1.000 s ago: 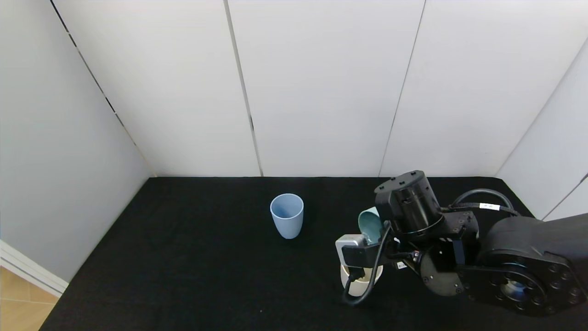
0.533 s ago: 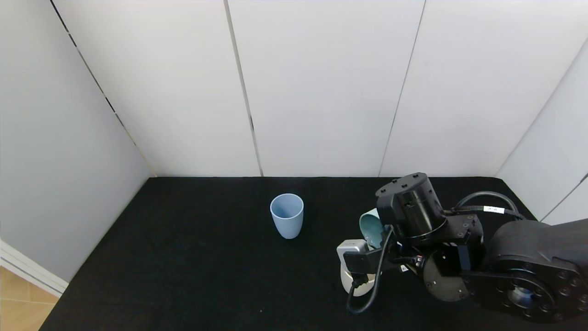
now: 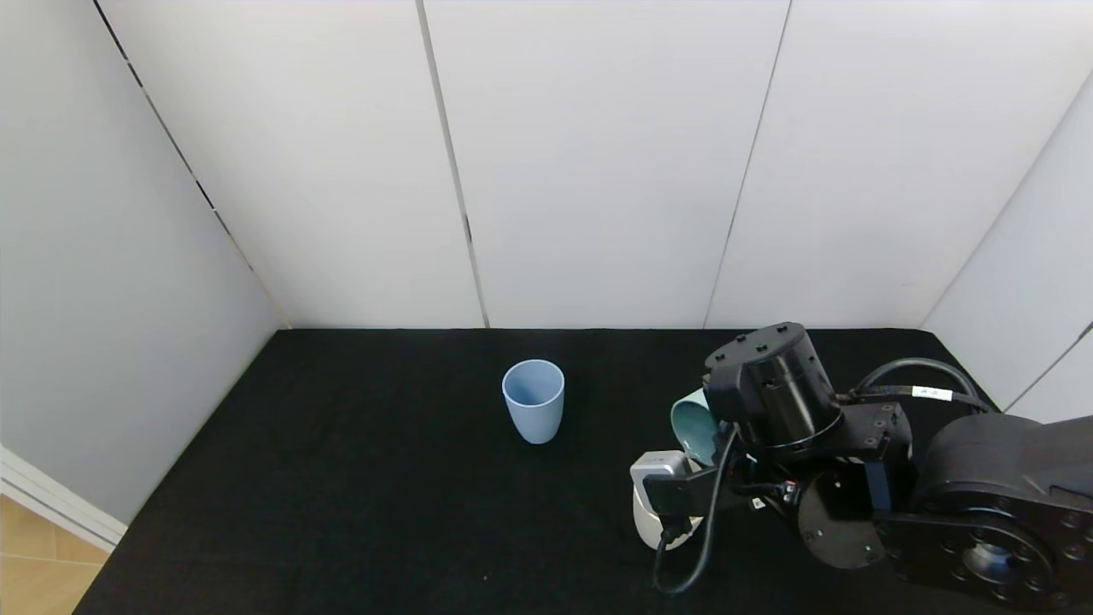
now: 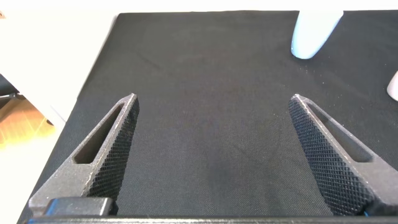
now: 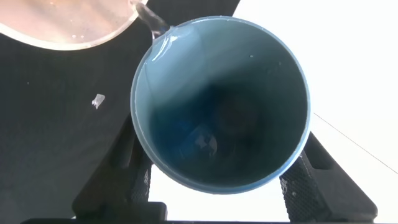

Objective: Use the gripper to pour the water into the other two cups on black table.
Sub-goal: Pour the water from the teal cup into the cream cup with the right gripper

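My right gripper (image 5: 217, 183) is shut on the teal-green tumbler (image 5: 221, 102), one finger on each side of it. It holds the tumbler (image 3: 692, 425) tilted over the cream-white cup (image 3: 651, 523) at the right of the black table (image 3: 367, 504). In the right wrist view a thin stream of water (image 5: 151, 20) runs from the teal rim into the cream-white cup (image 5: 68, 25), which holds water. The light blue cup (image 3: 534, 400) stands upright at the table's middle, apart from the arm. My left gripper (image 4: 212, 99) is open and empty above bare cloth, outside the head view.
White wall panels (image 3: 598, 162) close in the table at the back and sides. The left wrist view shows the light blue cup (image 4: 314, 34) far off and the table's edge (image 4: 99, 68). A small scrap (image 5: 97, 99) lies on the cloth near the cream-white cup.
My right arm has shifted slightly toward me and to the right with the teal-green tumbler. The light blue cup has not moved.
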You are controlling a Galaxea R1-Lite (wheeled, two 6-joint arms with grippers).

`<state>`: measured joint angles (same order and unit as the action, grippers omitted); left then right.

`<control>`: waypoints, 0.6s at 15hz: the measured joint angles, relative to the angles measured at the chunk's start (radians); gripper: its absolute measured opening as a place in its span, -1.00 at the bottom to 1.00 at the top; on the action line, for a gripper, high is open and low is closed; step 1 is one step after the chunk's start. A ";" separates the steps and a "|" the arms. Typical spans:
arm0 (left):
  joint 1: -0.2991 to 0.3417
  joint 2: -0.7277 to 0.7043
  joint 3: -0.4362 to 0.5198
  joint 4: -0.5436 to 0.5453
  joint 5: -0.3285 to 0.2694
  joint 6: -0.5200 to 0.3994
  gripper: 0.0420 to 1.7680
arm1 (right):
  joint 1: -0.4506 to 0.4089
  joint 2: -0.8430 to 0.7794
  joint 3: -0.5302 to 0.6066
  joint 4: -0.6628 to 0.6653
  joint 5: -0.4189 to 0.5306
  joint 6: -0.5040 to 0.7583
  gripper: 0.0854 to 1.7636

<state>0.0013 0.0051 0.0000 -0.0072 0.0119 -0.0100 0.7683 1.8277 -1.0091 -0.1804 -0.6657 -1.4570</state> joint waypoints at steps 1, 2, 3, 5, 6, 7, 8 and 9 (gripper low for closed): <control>0.000 0.000 0.000 0.000 0.000 0.000 0.94 | 0.000 -0.003 0.003 0.000 0.000 0.004 0.29; 0.000 0.000 0.000 0.000 0.000 0.000 0.94 | 0.000 -0.006 0.007 0.000 0.002 0.009 0.29; 0.000 0.000 0.000 0.000 0.000 0.000 0.94 | 0.000 -0.011 0.013 -0.002 0.007 0.015 0.29; 0.000 0.000 0.000 0.000 0.000 0.000 0.94 | -0.003 -0.019 0.035 -0.004 0.011 0.080 0.29; 0.000 0.000 0.000 0.000 0.000 0.000 0.94 | -0.004 -0.025 0.050 -0.004 0.014 0.127 0.29; 0.000 0.000 0.000 0.000 0.000 0.000 0.94 | -0.005 -0.032 0.063 -0.003 0.016 0.177 0.29; 0.000 0.000 0.000 0.000 0.000 0.000 0.94 | -0.007 -0.040 0.073 -0.003 0.017 0.228 0.29; 0.000 0.000 0.000 0.000 0.000 0.000 0.94 | -0.010 -0.047 0.077 -0.004 0.017 0.282 0.29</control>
<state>0.0013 0.0051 0.0000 -0.0072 0.0119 -0.0100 0.7581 1.7809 -0.9317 -0.1840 -0.6485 -1.1751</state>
